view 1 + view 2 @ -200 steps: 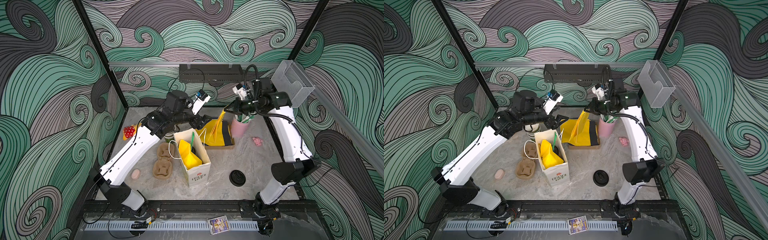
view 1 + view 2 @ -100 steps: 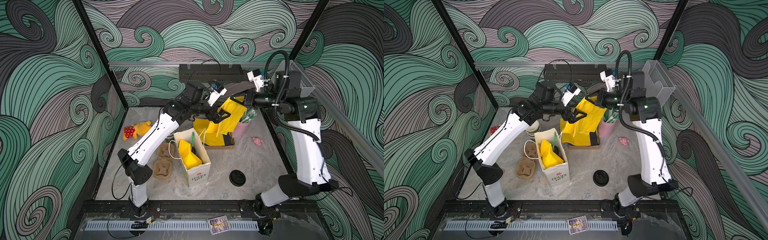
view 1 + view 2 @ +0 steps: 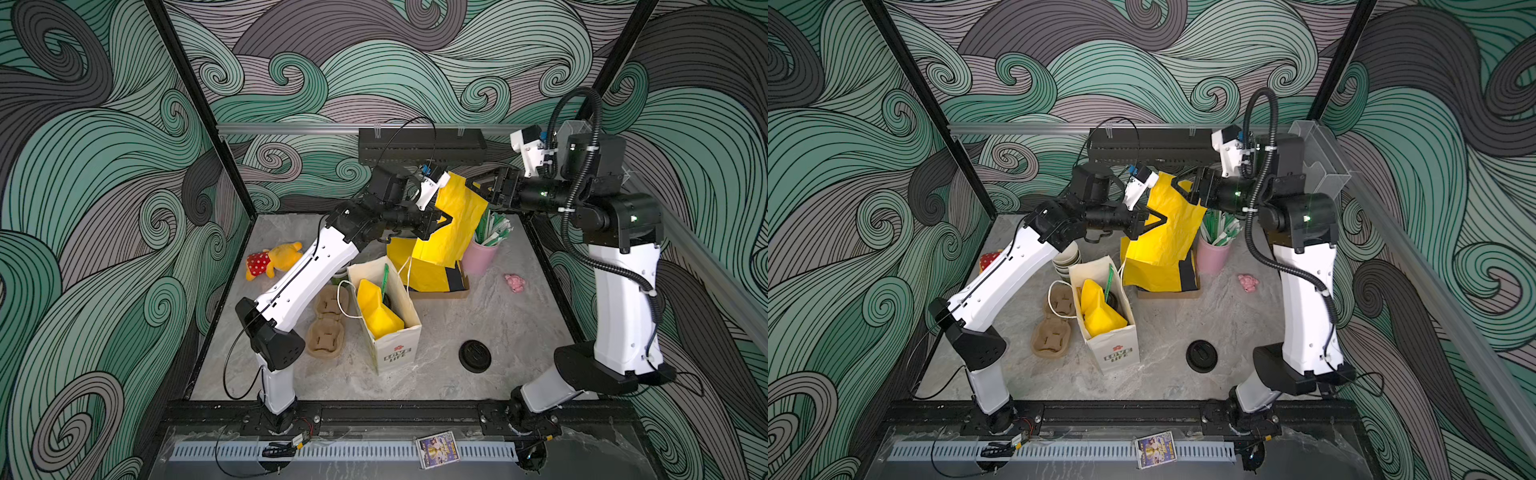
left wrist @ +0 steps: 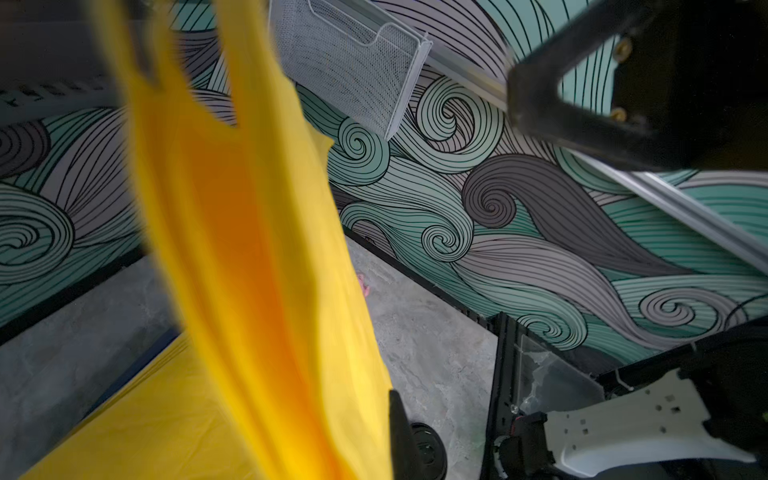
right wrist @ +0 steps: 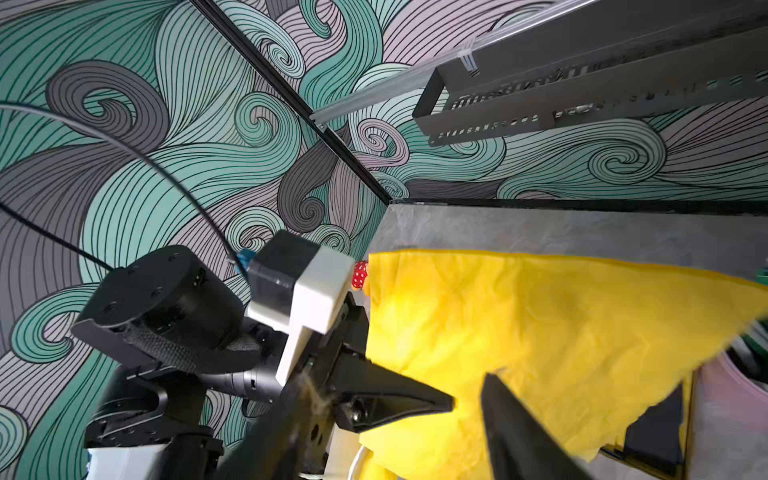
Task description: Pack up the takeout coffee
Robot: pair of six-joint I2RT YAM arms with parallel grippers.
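1. Far left: plush toy (image 3: 276, 259) lying on the worktop (image 3: 498, 324), out of the way.
2. Left fingers (image 3: 441, 219) pinched shut on the hanging yellow bag (image 3: 457, 237).
3. Paper bag (image 3: 392, 336) standing open, stuffed with something yellow. Stacked coffee cups in plain sight. Maybe more inside, cannot tell.
4. Packing likely not finished.
5. Loose black lid (image 3: 475, 355) lying alone.
6. Right fingers (image 3: 482, 193) spread apart beside the yellow bag's top, holding nothing.

Handoff underway: left gripper (image 3: 441, 221) has gone from open to clamped on the crinkled yellow plastic bag (image 3: 455, 224), which is lifted higher, toward 12 o'clock of the table; right gripper (image 3: 478, 192), pinching the bag's top before, now has its jaws spread there.
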